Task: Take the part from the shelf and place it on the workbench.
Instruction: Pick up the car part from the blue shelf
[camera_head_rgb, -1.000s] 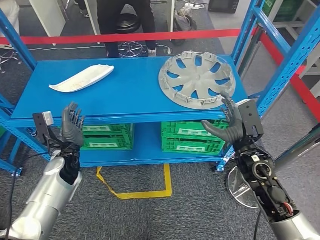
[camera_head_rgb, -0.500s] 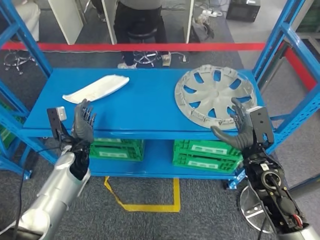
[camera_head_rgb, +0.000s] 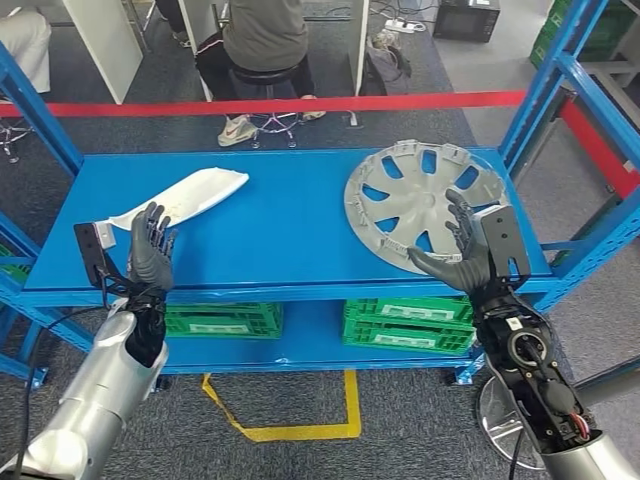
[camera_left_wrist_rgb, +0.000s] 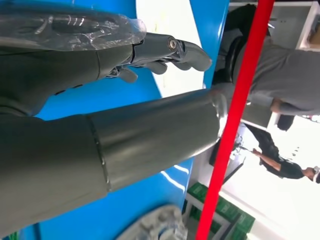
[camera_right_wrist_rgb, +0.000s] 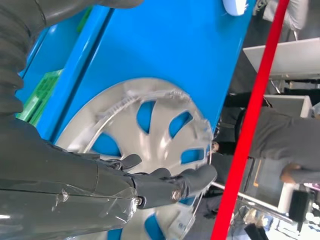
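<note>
A silver hubcap (camera_head_rgb: 423, 200) lies flat on the right half of the blue shelf (camera_head_rgb: 294, 230); the right wrist view shows the hubcap (camera_right_wrist_rgb: 151, 140) close under the fingers. My right hand (camera_head_rgb: 456, 255) hovers open at its near right edge, fingers spread, holding nothing. A long white curved part (camera_head_rgb: 185, 197) lies on the shelf's left half, and the white part (camera_left_wrist_rgb: 170, 45) is also in the left wrist view. My left hand (camera_head_rgb: 149, 252) is open at the front edge of the shelf, its fingertips over the white part's near end.
Blue uprights (camera_head_rgb: 558, 70) frame the shelf on both sides. Green crates (camera_head_rgb: 407, 325) sit on the lower shelf. A red barrier tape (camera_head_rgb: 302, 103) runs behind, with a person seated on a stool (camera_head_rgb: 264, 40) beyond it. Yellow floor marking (camera_head_rgb: 302, 425) lies below.
The camera has shifted, so the shelf sits differently in the picture. Both hands have come further over the shelf; the right now reaches over the hubcap's near rim.
</note>
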